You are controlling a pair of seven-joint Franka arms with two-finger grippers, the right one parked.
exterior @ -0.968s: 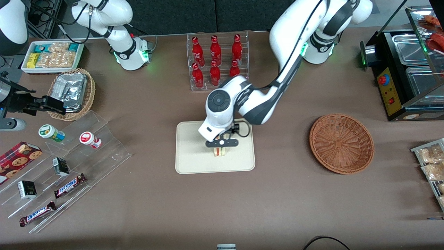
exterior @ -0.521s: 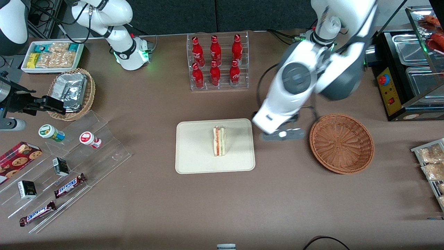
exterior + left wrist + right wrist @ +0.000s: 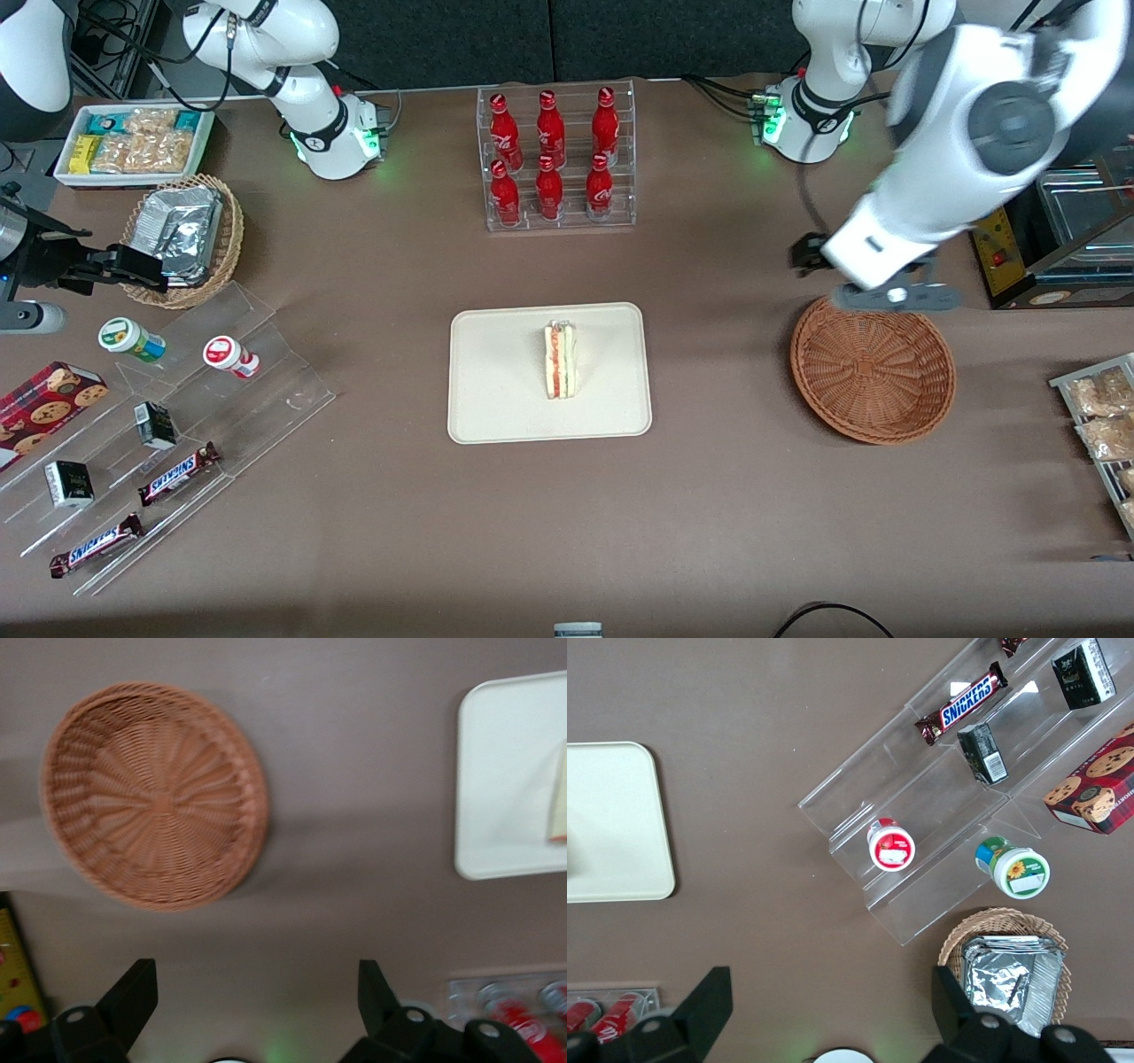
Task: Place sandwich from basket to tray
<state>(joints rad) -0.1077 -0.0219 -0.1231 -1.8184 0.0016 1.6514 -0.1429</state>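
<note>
Now sandwich [image 3: 560, 361] on tray [image 3: 496, 390], gripper [image 3: 895, 298] well apart

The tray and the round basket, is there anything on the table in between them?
No. Between the tray and the basket lies only bare brown table, as the front view shows. The open gripper hangs above the basket's rim.

A mock snack-shop stall in a robot lab: brown counter [image 3: 372, 532] with red cola bottles in a clear rack [image 3: 555, 159], chocolate bars on clear acrylic steps [image 3: 177, 474], black food warmer [image 3: 1045, 195]
</note>
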